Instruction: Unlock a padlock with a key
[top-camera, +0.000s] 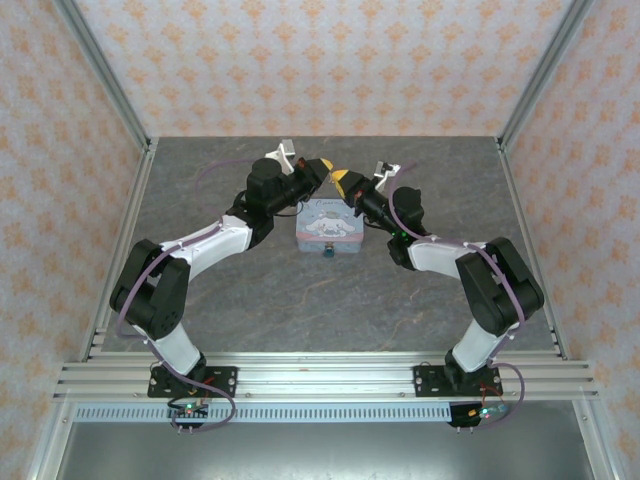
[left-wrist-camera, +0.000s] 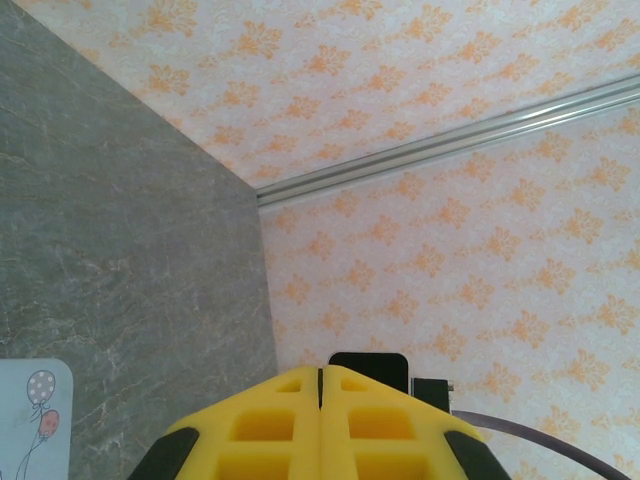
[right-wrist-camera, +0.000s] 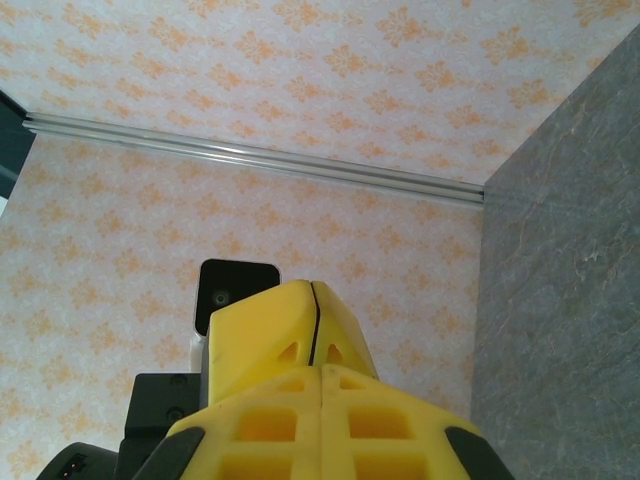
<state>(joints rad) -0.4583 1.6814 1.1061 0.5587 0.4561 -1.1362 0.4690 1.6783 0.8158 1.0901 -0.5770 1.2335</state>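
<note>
Grey marbled table (top-camera: 300, 305), pastel rectangular tin (top-camera: 328, 222), tiny teal padlock (top-camera: 326, 253) beside it.

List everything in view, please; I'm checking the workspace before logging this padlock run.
tin box: one, pastel with cartoon print, middle of the table
padlock: one, dark blue-teal, at the tin box's near edge
table: one, grey marbled
walls: three, orange-patterned, left, far and right sides
frame rails: several, silver, near edge and corners
left arm: one, black and white, reaching toward the tin box
right arm: one, black and white, reaching toward the tin box
left claw: one, yellow, shut
right claw: one, yellow, shut
</note>
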